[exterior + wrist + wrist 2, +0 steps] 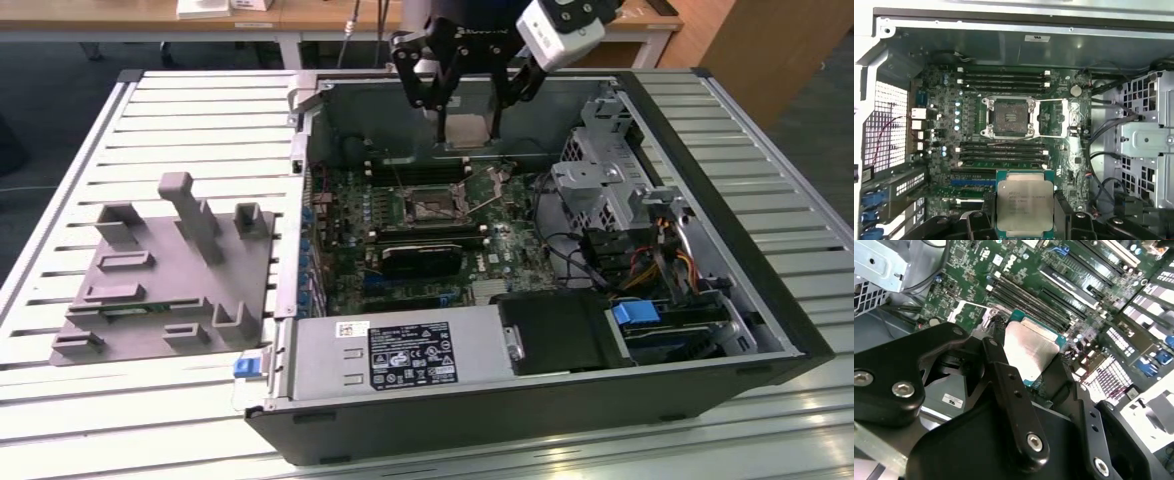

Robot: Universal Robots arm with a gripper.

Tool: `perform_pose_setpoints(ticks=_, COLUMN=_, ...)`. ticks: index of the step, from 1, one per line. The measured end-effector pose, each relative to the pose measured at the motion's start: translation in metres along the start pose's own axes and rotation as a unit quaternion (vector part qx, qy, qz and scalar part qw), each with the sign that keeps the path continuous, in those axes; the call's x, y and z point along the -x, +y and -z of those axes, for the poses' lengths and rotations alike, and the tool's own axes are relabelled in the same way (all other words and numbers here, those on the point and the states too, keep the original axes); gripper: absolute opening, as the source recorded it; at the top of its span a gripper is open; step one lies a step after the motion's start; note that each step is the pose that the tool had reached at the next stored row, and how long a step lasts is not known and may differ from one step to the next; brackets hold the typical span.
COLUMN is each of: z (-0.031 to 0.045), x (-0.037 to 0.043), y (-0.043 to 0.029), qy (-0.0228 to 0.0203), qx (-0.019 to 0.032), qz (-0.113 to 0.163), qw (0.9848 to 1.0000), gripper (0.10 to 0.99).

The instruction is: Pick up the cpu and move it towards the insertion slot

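The cpu (1024, 201) is shown clamped in the gripper (467, 130) above the motherboard (949, 150), the transport step judged underway, with alignment over the open insertion slot (1008, 117) required.

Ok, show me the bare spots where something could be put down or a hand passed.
Bare room: the slatted table behind the grey fixture block, and its strip along the exterior view's right of the computer case. Inside the case it is crowded: the motherboard is packed around the insertion slot, cables fill one side, and the gripper holds the cpu above.
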State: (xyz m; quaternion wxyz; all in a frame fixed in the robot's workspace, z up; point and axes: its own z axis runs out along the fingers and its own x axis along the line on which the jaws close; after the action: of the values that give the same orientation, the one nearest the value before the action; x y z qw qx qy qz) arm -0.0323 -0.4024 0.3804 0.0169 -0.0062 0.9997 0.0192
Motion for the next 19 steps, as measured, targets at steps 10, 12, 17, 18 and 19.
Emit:
perform_pose_setpoints(ticks=10, z=-0.0063, x=0.0038, y=0.022, qy=0.0007, qx=0.0, qz=0.0, qw=1.0, gripper=0.541)
perform_pose_setpoints(ticks=12, z=-0.0074, x=0.004, y=0.0281, qy=0.0007, qx=0.0, qz=0.0, qw=1.0, gripper=0.541)
perform_pose_setpoints(ticks=17, z=-0.01, x=0.0043, y=0.0431, qy=0.0007, qx=0.0, qz=0.0, qw=1.0, gripper=0.541)
perform_pose_setpoints(ticks=18, z=-0.0105, x=0.0043, y=0.0459, qy=0.0007, qx=0.0, qz=0.0, qw=1.0, gripper=0.541)
perform_pose_setpoints(ticks=19, z=-0.0109, x=0.0044, y=0.0485, qy=0.0007, qx=0.0, qz=0.0, qw=1.0, gripper=0.541)
